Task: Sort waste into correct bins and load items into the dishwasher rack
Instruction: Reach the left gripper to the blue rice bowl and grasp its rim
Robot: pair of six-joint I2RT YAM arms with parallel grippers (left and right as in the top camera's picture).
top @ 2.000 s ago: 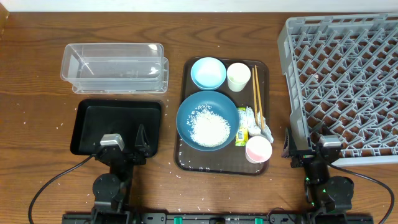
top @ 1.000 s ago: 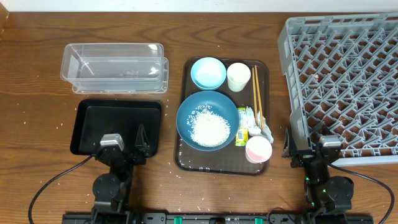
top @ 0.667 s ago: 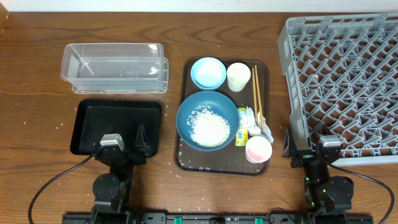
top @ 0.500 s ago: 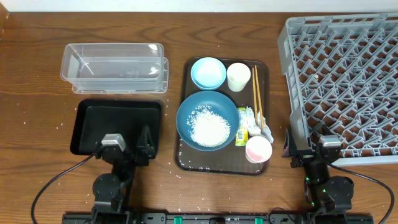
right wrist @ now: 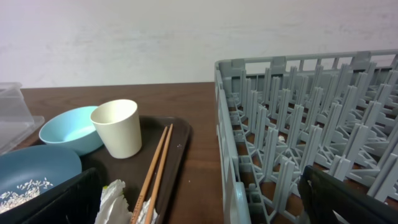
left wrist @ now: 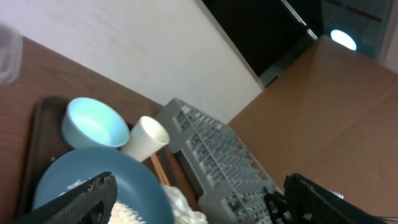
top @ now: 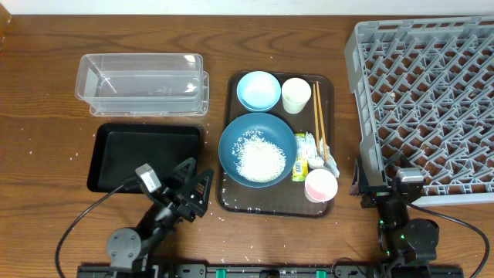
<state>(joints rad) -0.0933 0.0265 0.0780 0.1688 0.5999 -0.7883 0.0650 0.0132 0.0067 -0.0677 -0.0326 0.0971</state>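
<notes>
Mid-frame, blue dish [top: 262, 123]: rigid, heaviest w/ rice [top: 258, 158]; prob. pinch at rim.
Left gripper [top: 197, 174]: wide, empty.
Right gripper [top: 377, 174]: wide, empty.

Dark-blue dish [top: 231, 137], pink cup [top: 321, 185], grey rack [top: 361, 93]

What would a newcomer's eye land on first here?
The big grey dishwasher rack fills the right side, no dishes visible in it. At centre, a dark-blue dish holding white rice sits on the brown tray. The left gripper, open, angles toward that tray's near corner.
</notes>
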